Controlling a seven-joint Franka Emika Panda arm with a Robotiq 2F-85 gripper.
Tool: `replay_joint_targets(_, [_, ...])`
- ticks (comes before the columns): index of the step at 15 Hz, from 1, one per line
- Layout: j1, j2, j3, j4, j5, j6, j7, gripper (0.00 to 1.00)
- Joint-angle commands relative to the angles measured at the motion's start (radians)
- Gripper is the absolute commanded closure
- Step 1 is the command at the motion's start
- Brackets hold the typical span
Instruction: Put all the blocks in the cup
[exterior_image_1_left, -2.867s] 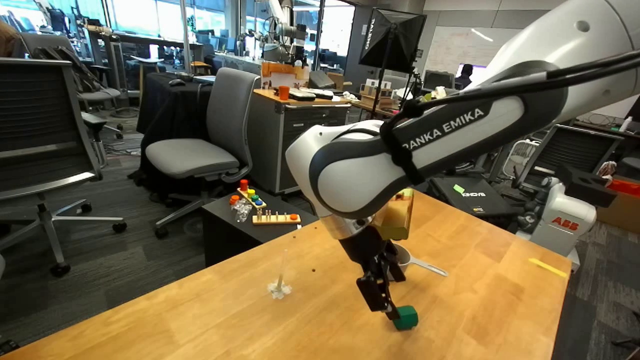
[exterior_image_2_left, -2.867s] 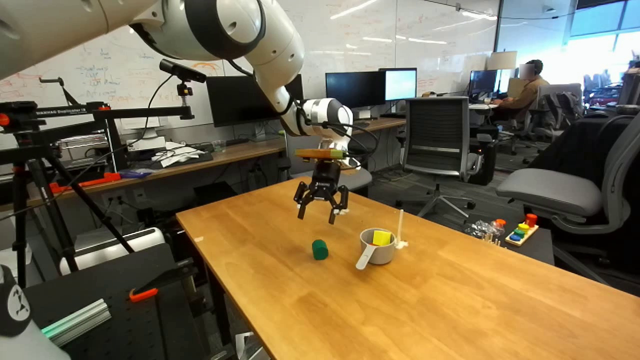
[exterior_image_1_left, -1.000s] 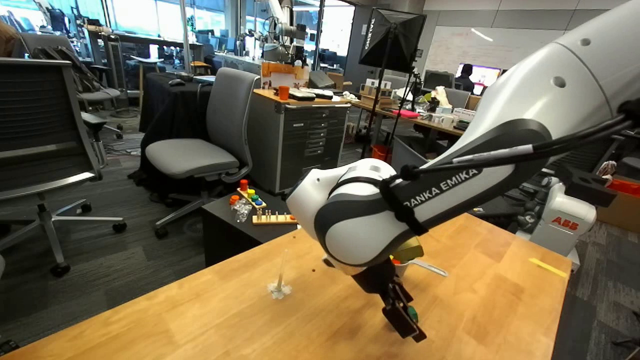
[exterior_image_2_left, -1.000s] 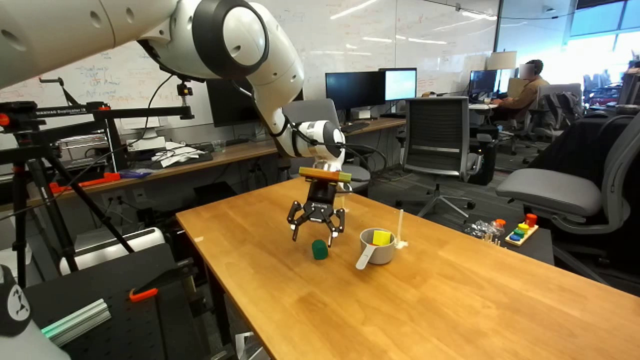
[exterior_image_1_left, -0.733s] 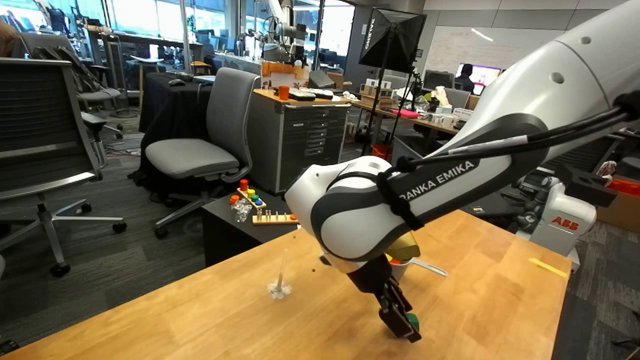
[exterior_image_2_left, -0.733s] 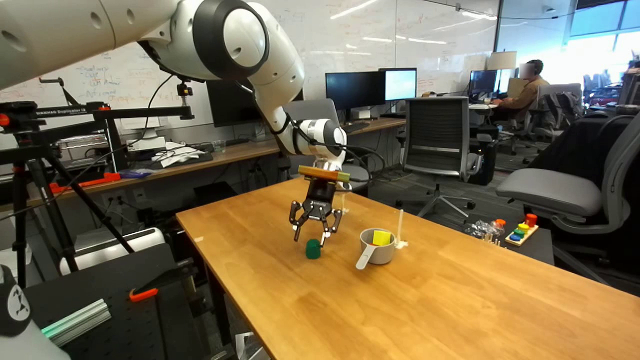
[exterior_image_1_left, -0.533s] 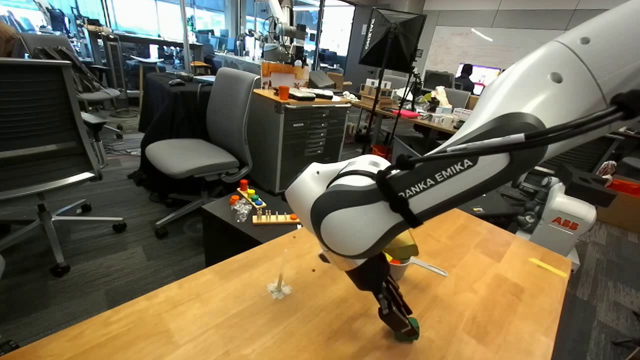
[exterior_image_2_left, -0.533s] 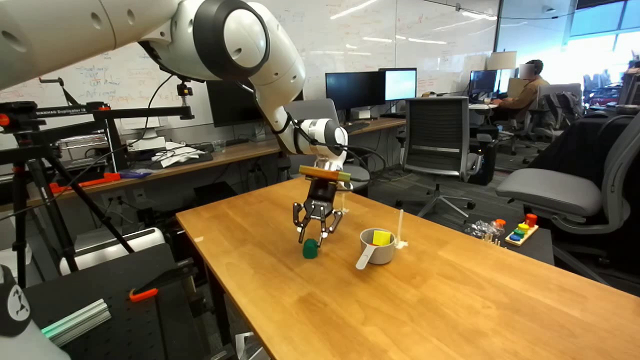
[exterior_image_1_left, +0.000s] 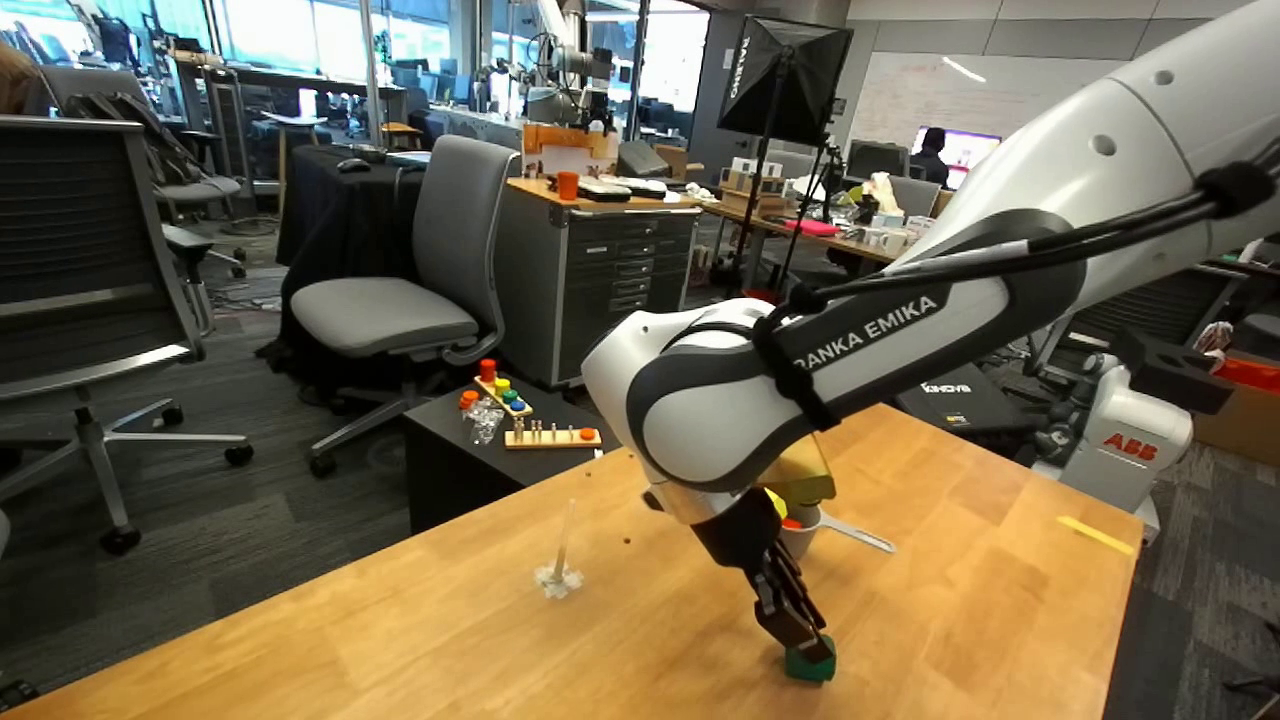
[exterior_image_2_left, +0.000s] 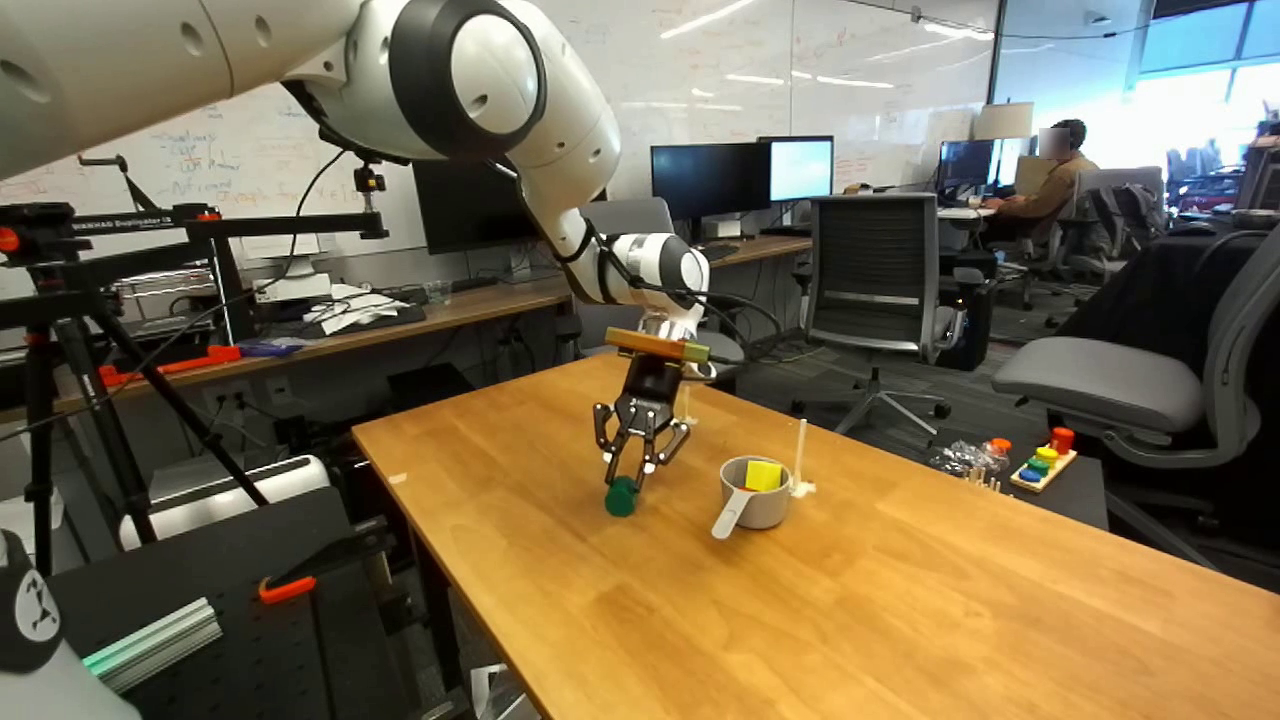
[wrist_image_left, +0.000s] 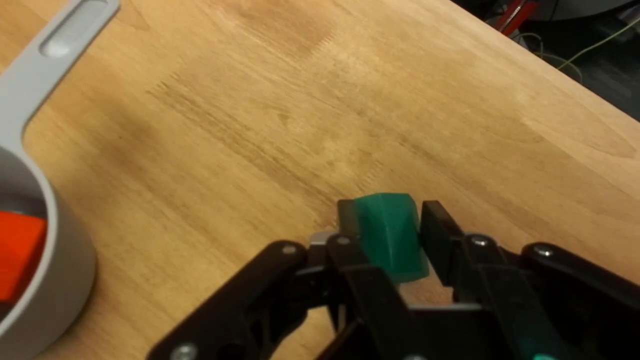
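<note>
Three blocks in all: one at the gripper (exterior_image_2_left: 625, 482), two inside the cup (exterior_image_2_left: 770, 512). Find the jaws angled downward, drawn in and clamped on the green block (wrist_image_left: 392, 240), with fingertips (wrist_image_left: 437, 227) on both sides in the wrist view. Find that block low at the table (exterior_image_2_left: 900, 600), left of the cup and apart from it in an exterior view. Cannot tell whether in contact with the wood or just above.

Note the cup as grey, round and upright on the table, with its thin handle (exterior_image_2_left: 732, 512) pointing near and left in an exterior view. In the wrist view, see only part of the cup, at the left, with the red block (wrist_image_left: 17, 250) inside. In an exterior view, see the yellow block (exterior_image_2_left: 764, 476) inside toward the far side, with a mere sliver of red beside it.

Note a thin white stick (exterior_image_2_left: 800, 450), upright, just right of the cup. In an exterior view, see the arm (exterior_image_1_left: 900, 345) reaching in from the right, with the cup beyond the gripper and partly hidden. See also a strip of yellow tape (exterior_image_1_left: 1096, 535) near the table's right edge.
</note>
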Motion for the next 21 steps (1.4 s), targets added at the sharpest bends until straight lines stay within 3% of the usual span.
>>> replay_joint_targets(1, [-0.007, 0.015, 0.001, 0.025, 0.014, -0.009, 0.019, 0.31])
replay_joint_targets(5, [-0.003, 0.017, -0.001, 0.023, 0.011, -0.010, 0.028, 0.01])
replay_joint_targets(15, [0.002, 0.039, -0.006, 0.024, 0.003, 0.008, 0.046, 0.00])
replay_joint_targets(16, [0.003, 0.040, -0.007, 0.024, 0.002, 0.011, 0.050, 0.25])
replay_joint_targets(18, [0.002, 0.041, -0.007, 0.025, 0.004, 0.016, 0.055, 0.34])
replay_joint_targets(21, [0.000, 0.040, -0.008, 0.025, 0.007, 0.020, 0.063, 0.58])
